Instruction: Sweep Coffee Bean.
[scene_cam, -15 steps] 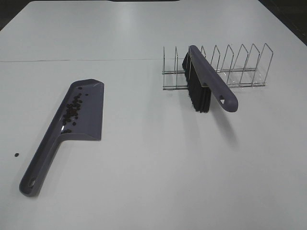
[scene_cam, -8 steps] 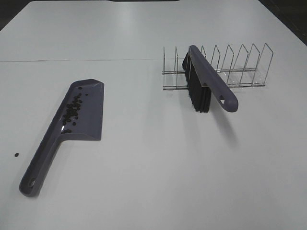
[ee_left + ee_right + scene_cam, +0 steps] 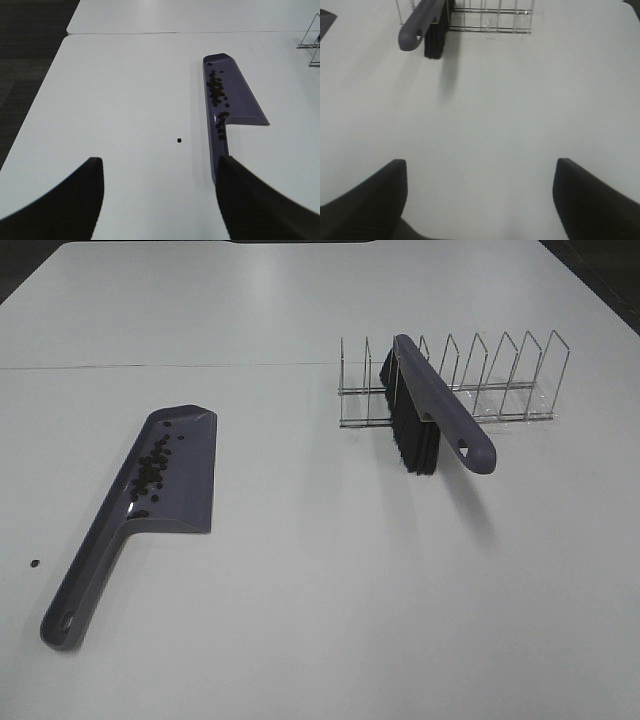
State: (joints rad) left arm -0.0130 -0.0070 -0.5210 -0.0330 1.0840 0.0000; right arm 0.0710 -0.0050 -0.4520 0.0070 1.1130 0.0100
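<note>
The purple dustpan (image 3: 185,475) lies flat at the left of the table, and a cluster of coffee beans (image 3: 150,472) rests in it along the handle side. One stray coffee bean (image 3: 34,563) lies on the table left of the handle. The purple brush (image 3: 440,412) with black bristles leans in the wire rack (image 3: 500,380). Neither arm shows in the high view. My left gripper (image 3: 159,165) is open and empty, short of the stray bean (image 3: 179,141) and the dustpan (image 3: 240,100). My right gripper (image 3: 480,165) is open and empty, well back from the brush (image 3: 420,22).
The wire rack (image 3: 490,15) stands at the back right with several upright dividers. A seam between two table tops (image 3: 150,365) runs across the back. Dark floor (image 3: 25,60) lies beyond the table's left edge.
</note>
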